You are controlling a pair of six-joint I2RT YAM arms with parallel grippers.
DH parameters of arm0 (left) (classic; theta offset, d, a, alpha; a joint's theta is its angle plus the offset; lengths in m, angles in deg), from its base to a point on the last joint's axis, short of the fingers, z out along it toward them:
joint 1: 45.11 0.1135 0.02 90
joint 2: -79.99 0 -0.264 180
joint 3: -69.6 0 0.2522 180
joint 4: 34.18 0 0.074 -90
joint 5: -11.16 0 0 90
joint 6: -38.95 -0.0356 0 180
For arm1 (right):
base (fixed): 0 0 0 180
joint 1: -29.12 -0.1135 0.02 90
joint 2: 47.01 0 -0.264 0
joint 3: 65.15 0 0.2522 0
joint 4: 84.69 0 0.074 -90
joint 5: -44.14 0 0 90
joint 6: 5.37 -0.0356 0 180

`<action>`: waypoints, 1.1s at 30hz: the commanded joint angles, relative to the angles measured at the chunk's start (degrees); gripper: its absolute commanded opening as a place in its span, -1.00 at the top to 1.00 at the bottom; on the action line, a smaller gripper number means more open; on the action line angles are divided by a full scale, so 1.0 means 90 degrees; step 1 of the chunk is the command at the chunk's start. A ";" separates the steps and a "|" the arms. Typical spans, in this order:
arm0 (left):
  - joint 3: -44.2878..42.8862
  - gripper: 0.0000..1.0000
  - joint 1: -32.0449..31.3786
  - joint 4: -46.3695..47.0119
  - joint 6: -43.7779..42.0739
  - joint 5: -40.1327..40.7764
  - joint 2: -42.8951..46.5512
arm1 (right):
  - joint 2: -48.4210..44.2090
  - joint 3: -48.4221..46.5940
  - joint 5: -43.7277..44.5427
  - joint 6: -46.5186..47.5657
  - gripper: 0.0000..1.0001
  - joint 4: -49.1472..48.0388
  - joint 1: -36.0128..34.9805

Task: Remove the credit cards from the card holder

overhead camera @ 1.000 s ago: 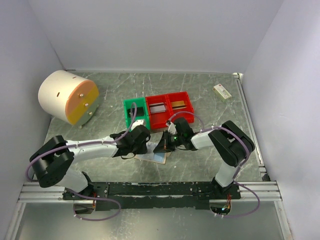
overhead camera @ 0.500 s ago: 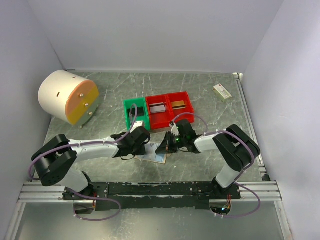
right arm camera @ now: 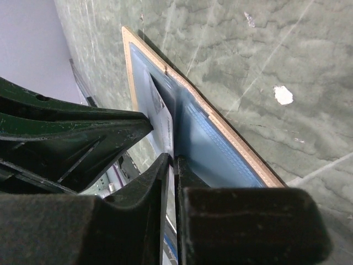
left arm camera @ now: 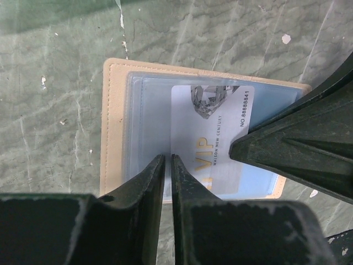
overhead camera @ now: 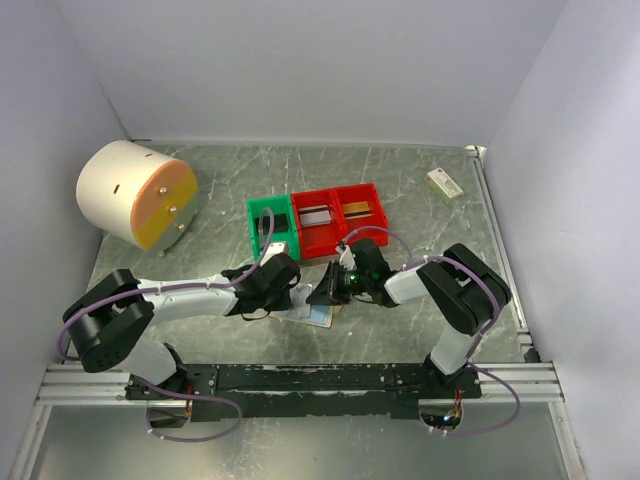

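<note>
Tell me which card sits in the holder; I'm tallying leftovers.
The pale VIP card, in the card holder's blue pocket; the silver card and gold card lie in red bins.

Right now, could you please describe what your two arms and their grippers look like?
Both the left arm and the right arm have white links with bulky black joints, and a lilac cable loops along each. A small green light glows on the right wrist. The left gripper and the right gripper have black, wedge-shaped fingers tapering to thin tips, with scuffed edges.

Cream drum (overhead camera: 120,190), green bin (overhead camera: 252,220), red bins (overhead camera: 336,214), small box (overhead camera: 444,182)
</note>
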 commanded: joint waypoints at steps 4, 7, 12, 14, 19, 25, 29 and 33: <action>0.0214 0.57 0.0000 -0.0113 0.0068 0.0056 -0.0144 | -0.0282 -0.0134 0.0140 0.0351 1.00 0.0491 -0.0006; 0.0210 0.57 0.0003 -0.0102 0.0058 0.0048 -0.0144 | -0.0462 -0.0017 0.0224 0.0489 1.00 0.0762 0.0060; 0.0175 0.57 0.0007 -0.0063 0.0005 0.0010 -0.0191 | -0.0179 0.0110 -0.0132 0.0135 0.95 0.0129 0.0081; 0.0180 0.57 0.0002 -0.0040 -0.0006 -0.0016 -0.0195 | -0.0128 0.0095 -0.0121 0.0022 0.79 -0.0048 0.0072; 0.0197 0.57 0.0007 0.0012 -0.0024 -0.0032 -0.0199 | 0.0048 -0.0181 0.0066 -0.0008 0.54 -0.0012 -0.0030; 0.0147 0.58 0.0008 -0.0035 -0.0068 -0.0027 -0.0232 | 0.0275 -0.0234 0.0157 -0.0243 0.71 -0.0284 -0.0236; 0.0141 0.58 0.0008 -0.0028 -0.0085 -0.0022 -0.0229 | 0.0191 -0.0197 0.0233 -0.0145 0.94 -0.0100 -0.0235; 0.0107 0.58 0.0004 -0.0063 -0.0090 0.0009 -0.0237 | -0.0130 -0.0209 0.0377 0.0241 1.00 0.0505 -0.0183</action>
